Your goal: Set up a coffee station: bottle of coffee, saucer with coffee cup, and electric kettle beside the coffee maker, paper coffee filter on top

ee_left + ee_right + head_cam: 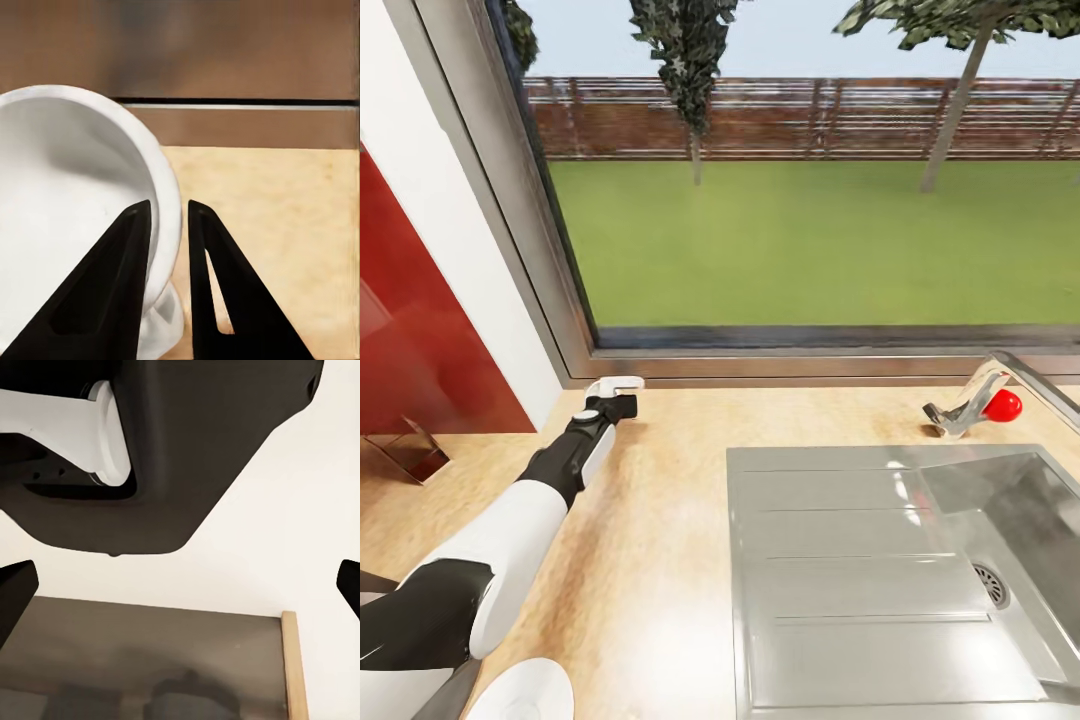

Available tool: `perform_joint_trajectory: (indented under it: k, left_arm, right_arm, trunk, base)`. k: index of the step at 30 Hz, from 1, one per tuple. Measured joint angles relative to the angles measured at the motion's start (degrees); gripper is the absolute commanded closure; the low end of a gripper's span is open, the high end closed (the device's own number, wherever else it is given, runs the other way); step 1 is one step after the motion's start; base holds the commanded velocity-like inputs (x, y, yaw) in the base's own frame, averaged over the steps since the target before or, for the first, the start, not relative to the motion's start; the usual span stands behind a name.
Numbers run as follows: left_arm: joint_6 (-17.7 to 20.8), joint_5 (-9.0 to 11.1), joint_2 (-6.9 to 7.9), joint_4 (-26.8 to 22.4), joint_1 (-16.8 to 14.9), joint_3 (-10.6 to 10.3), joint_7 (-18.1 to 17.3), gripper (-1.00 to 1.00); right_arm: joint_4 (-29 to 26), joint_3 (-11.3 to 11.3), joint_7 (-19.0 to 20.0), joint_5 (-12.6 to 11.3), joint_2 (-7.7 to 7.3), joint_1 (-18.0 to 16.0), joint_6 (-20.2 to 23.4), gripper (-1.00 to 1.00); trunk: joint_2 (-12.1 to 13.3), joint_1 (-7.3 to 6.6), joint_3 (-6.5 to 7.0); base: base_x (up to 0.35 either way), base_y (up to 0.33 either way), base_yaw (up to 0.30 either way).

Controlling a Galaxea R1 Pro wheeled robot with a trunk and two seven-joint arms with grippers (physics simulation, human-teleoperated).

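Left gripper (169,277) is clenched on the coffee cup's (67,202) rim, one finger inside the bowl, one outside, holding it over the counter (670,470) near the window (810,200). We judge the cup-carrying step underway; next we need the saucer found. Right gripper (180,592) is spread wide, empty.
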Motion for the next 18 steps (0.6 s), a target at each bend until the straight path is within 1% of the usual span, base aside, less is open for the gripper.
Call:
perform_joint_trajectory:
  k: [3, 10, 12, 18]
  left_arm:
    - [0.27, 0.08, 0.06, -1.15, 0.0, 0.03, -0.01, 1.0]
    - [0.31, 0.18, 0.09, -1.33, 0.09, -0.02, -0.01, 1.0]
    - [0.31, 0.18, 0.09, -1.34, 0.09, -0.02, -0.01, 1.0]
    - [0.26, 0.19, 0.02, -1.38, 0.09, -0.02, -0.02, 1.0]
  right_arm:
    - [-0.04, 0.0, -0.05, -0.1, 0.04, 0.0, 0.03, -1.0]
    - [-0.08, 0.0, 0.0, -0.22, 0.09, 0.0, -0.04, -1.0]
    - [-0.08, 0.0, 0.0, -0.22, 0.09, 0.0, -0.04, -1.0]
    - [-0.09, -0.08, 0.0, -0.22, 0.04, 0.0, -0.04, -1.0]
  trunk:
    - [0.0, 0.0, 0.02]
    - [0.0, 0.0, 0.54]
    - [0.01, 0.02, 0.72]
    - [0.01, 0.03, 1.26]
  base:
    - [0.0, 0.0, 0.0]
    - [-0.019, 0.0, 0.0]
    - [-0.218, 0.0, 0.0]
    - [-0.313, 0.0, 0.0]
